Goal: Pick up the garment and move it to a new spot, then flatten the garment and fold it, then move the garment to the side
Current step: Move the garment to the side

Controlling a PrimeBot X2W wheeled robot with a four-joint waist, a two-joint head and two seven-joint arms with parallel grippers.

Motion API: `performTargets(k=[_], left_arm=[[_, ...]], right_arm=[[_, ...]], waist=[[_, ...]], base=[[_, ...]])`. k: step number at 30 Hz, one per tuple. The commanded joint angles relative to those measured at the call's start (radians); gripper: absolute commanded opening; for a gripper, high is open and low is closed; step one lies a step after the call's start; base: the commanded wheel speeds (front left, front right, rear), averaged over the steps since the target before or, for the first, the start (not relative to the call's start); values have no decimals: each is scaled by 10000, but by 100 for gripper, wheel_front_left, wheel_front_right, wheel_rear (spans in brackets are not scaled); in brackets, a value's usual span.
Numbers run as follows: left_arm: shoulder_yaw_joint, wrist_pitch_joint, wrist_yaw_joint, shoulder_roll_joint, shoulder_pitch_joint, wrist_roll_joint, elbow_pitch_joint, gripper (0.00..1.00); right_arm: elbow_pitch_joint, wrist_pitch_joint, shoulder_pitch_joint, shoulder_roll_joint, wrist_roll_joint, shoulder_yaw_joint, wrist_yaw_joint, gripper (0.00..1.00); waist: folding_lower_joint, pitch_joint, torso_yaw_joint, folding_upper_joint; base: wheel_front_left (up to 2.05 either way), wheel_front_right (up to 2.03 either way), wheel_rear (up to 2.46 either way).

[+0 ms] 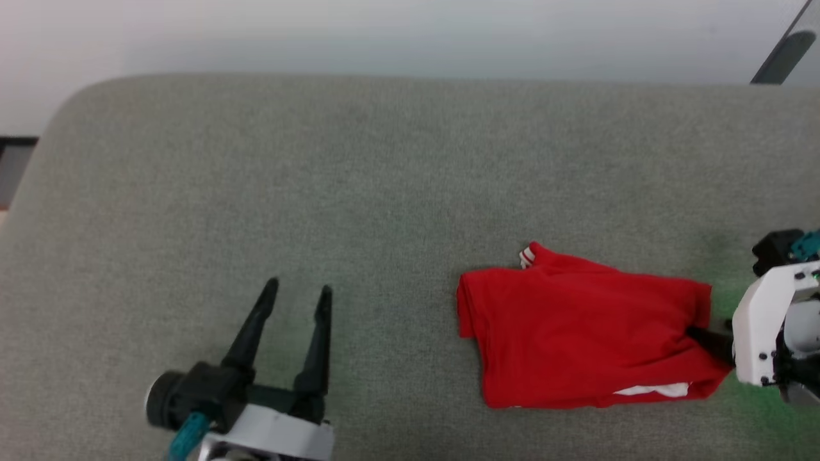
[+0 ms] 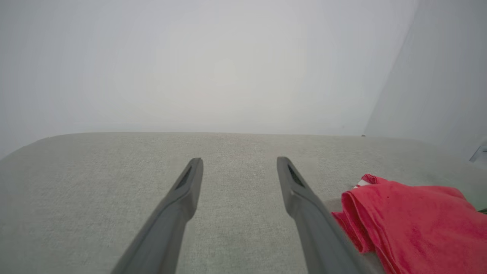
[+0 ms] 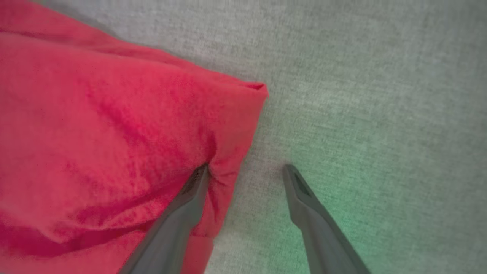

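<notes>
The garment [image 1: 576, 333] lies folded into a compact red rectangle on the right half of the grey fabric surface [image 1: 320, 160], with a striped trim corner at its far edge and a sliver of white at its near edge. My right gripper [image 3: 246, 168] is open at the garment's right edge. Its left finger [image 3: 182, 213] presses into the red cloth [image 3: 95, 133], and the other finger rests over bare fabric. My left gripper [image 1: 299, 286] stands open and empty at the lower left, well left of the garment [image 2: 414, 224].
The grey surface has a rounded far-left corner and ends at a pale wall [image 1: 410, 32]. A dark slanted bar [image 1: 785, 57] shows at the top right. A dark object [image 1: 16, 160] sits beyond the left edge.
</notes>
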Motion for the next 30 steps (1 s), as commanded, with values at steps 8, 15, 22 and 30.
performTargets(k=[8,15,22,30], left_arm=[[-108,-10,-22,100,-690,171,90,100],[-150,-10,-22,407,-898,102,54,100],[-181,-10,-22,720,-1067,154,-62,100],[-746,-10,-22,1331,-1990,391,-100,100]], right_arm=[[424,-609,-154,400,877,1114,-14,6],[366,-1757,-432,168,1512,1402,-25,0],[436,-3204,-362,-634,2127,899,-30,0],[1026,-4780,-743,-1583,2214,-29,-14,0]], waist=[[1,830,-122,0],[1,824,-735,0],[1,964,-1783,0],[1,1790,-2843,0]], base=[[0,0,0],[0,0,0],[0,0,0],[0,0,0]])
